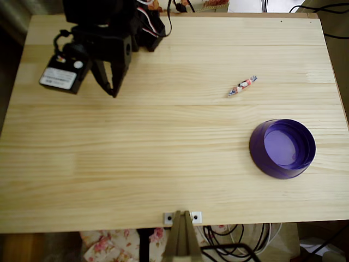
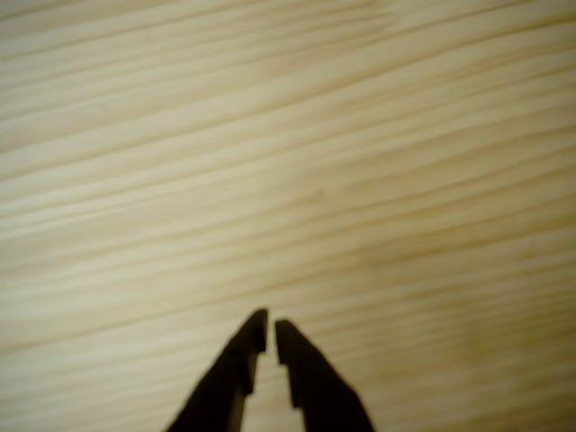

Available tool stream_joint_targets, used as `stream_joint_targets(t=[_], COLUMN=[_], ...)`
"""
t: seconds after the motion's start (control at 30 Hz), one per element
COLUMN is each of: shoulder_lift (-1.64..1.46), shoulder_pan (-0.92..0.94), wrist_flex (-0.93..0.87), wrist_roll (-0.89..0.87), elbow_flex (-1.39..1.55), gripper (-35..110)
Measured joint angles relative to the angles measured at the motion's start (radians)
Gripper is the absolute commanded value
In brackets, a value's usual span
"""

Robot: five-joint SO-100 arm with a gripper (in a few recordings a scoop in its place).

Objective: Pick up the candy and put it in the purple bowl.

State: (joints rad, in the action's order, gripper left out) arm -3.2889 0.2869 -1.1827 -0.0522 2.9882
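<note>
Jaws stood nearly closed and held nothing: in the wrist view the gripper (image 2: 271, 335) showed two dark tips with only a thin sliver of light between them, over bare wood grain. In the overhead view the gripper (image 1: 113, 90) sat in the upper left of the frame, pointing down toward the table (image 1: 163, 164).

The candy (image 1: 242, 86) lay well apart from it, in the upper right part of the frame, tilted on a diagonal on the wood. The purple bowl (image 1: 258, 147) sat in the lower right, below the candy and apart from it, upright and apparently empty.

Judging from this, the pickup had not yet begun, and the risks were ahead. With the tips this narrow, a descent onto the sweet would likely press or flick it aside rather than straddle it, so the jaws needed to widen first. The slim wrapper and its diagonal lie meant a poorly turned wrist might catch only a twisted end, which could slip free in the carry. A low sweep toward the candy might also knock it across the smooth wood, or clip the bowl's rim on the way over.
</note>
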Motion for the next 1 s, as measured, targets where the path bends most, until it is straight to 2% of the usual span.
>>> stream_joint_targets(t=[1.0], shoulder_lift=[0.0], shoulder_pan=[-0.043], wrist_flex=[0.0], wrist_roll=[0.048], elbow_flex=[0.0], gripper=[0])
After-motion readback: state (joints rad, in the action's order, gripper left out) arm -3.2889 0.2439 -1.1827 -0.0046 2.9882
